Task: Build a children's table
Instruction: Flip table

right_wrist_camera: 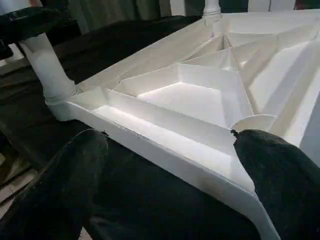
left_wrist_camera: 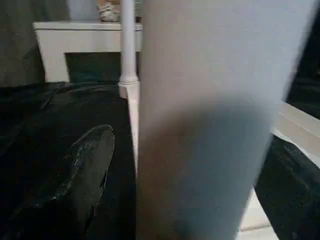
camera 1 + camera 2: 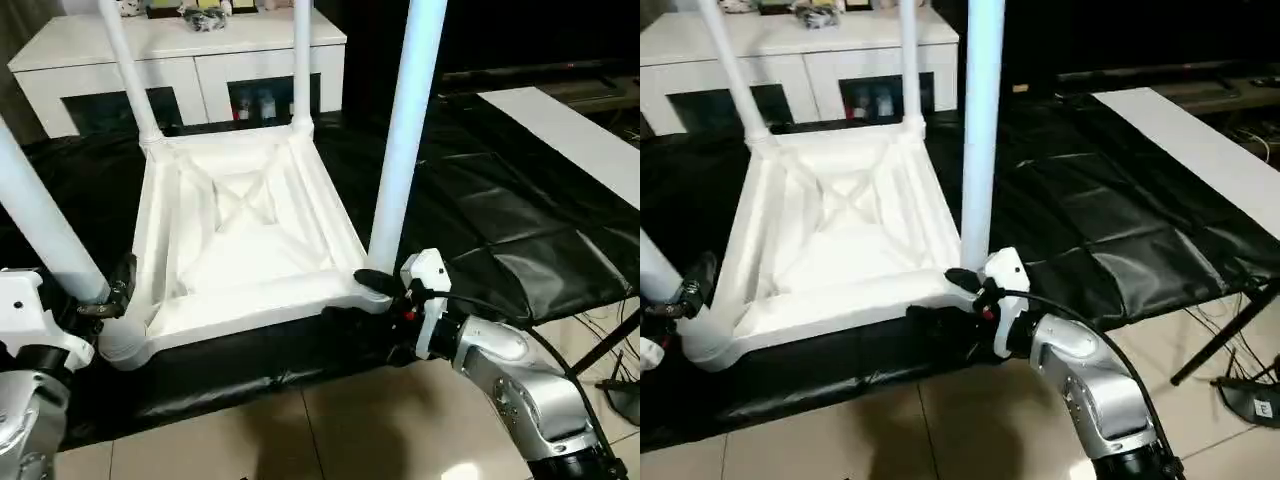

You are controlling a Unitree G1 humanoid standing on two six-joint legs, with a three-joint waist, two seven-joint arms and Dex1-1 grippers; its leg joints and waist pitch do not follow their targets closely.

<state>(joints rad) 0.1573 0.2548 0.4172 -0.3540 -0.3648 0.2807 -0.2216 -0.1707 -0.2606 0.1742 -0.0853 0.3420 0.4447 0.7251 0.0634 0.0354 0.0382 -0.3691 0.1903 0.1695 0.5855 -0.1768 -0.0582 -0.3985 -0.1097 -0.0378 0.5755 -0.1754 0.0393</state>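
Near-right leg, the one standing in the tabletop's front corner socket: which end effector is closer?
Right. The right end effector sits at the base of the near-right leg, fingers open astride the tabletop rim. The left end effector is across at the near-left leg.

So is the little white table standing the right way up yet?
No, the tabletop lies upside down on the black cover, its legs pointing up.

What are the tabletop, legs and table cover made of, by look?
Tabletop: likely moulded white plastic, matte; ribs are cast into its underside.
Legs: smooth white tubes, probably plastic too, with a faint sheen.
Cover: thin black sheet, glossy and wrinkled, looks like plastic film or vinyl.
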